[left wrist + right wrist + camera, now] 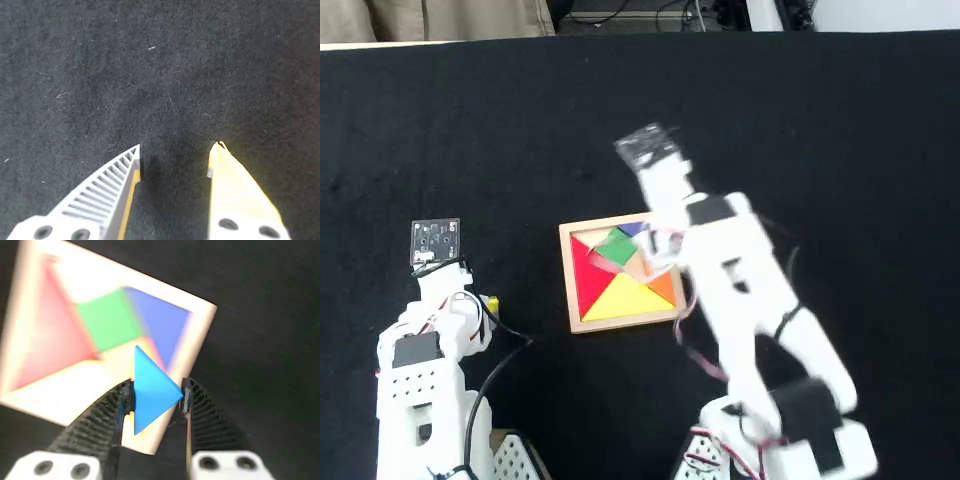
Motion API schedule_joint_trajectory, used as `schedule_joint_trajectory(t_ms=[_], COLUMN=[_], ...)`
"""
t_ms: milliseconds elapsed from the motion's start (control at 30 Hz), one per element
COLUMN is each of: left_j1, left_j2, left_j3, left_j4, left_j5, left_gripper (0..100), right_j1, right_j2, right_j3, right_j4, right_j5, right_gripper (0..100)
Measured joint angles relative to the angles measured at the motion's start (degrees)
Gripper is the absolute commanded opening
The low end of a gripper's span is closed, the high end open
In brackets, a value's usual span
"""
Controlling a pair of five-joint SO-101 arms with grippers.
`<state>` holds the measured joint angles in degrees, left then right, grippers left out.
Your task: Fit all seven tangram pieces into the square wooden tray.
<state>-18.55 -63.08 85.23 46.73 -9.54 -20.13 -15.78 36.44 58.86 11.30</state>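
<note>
Right arm (740,290) covers the right edge of the square wooden tray (568,285); the right gripper (157,392) pinches a blue triangle piece (150,385) over it. Tray holds a red triangle (585,275), yellow triangle (625,298) and green square (617,248). Left gripper (177,150) is spread wide over black cloth (150,75), well left.

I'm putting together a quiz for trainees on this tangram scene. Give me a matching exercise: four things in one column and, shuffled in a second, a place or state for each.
1. blue triangle
2. left gripper
3. green piece
4. tray

A. open, over bare cloth
B. lying in the tray
C. held by the right gripper
D. flat on the cloth, holding coloured pieces

Pairs: 1-C, 2-A, 3-B, 4-D
</note>
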Motion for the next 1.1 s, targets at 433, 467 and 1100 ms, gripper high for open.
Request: schedule_joint_trajectory(t_ms=[433,467,1100], left_j1=[0.0,0.0,0.0], left_j2=[0.0,0.0,0.0], left_j3=[0.0,0.0,0.0], left_j4=[0.0,0.0,0.0], left_j5=[0.0,0.0,0.0], left_gripper=[22,22,22], right_j1=[-10.5,-11.6,-13.5], right_j2=[8.1,9.3,12.7], right_j3=[0.5,0.5,0.5], right_j4=[-5.1,-6.1,-11.3], right_j5=[-13.6,-13.7,-14.0], right_gripper=[8.8,8.8,26.4])
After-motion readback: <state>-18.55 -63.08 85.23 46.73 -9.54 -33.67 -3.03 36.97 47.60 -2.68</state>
